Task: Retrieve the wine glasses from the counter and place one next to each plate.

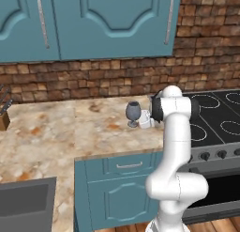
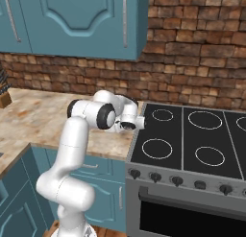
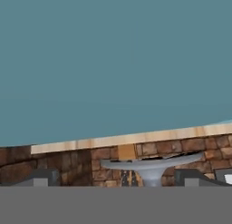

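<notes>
Grey glass [image 1: 133, 113] stands upright on the counter [image 1: 56, 132], just left of the gripper [image 1: 146, 119], stem between its released jaws

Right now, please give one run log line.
gripper: open | glass: upright on counter, between the fingers, not gripped | stage: reaching

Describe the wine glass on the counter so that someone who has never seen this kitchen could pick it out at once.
Start at the black stove on the right, then move left onto the mottled stone counter. Just beside the stove's edge, by the robot's white arm, stands the wine glass. It is the grey stemmed thing with a dark rounded bowl, upright on the stone.
</notes>
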{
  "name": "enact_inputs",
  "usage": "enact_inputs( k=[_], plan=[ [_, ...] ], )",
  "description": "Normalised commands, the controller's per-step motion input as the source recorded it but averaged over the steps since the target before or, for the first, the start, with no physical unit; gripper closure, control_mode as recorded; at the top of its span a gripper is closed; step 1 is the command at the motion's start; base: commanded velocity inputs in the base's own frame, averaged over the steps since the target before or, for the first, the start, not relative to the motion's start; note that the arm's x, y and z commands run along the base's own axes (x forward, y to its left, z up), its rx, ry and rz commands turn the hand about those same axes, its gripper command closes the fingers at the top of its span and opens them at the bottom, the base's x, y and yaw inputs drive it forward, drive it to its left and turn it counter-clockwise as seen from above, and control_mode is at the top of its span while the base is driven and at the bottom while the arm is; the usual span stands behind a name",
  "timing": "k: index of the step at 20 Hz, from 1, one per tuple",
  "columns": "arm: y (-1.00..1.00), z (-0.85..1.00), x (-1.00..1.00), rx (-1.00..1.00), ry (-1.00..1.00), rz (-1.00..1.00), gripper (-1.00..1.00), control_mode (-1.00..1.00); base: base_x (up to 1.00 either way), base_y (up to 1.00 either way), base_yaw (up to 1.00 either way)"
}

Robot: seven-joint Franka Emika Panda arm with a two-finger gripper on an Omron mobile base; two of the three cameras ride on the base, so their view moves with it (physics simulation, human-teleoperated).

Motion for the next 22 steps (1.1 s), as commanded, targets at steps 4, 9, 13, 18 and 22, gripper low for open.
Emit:
enact_inputs(
  k=[4,9,13,18,22],
  plan=[
    [0.64,-0.48,0.02,0.0,0.05,0.0,-1.0,-1.0,0.0,0.0,0.0],
    [0.88,-0.44,0.0,-0.05,0.0,0.0,-1.0,-1.0,0.0,0.0,0.0],
    [0.84,-0.42,0.0,-0.08,0.0,0.0,-1.0,-1.0,0.0,0.0,0.0],
    [0.96,-0.46,0.0,-0.12,0.0,-0.01,1.0,-1.0,0.0,0.0,0.0],
    [0.89,-0.44,0.0,-0.1,0.0,-0.01,1.0,-1.0,0.0,0.0,0.0]
  ],
)
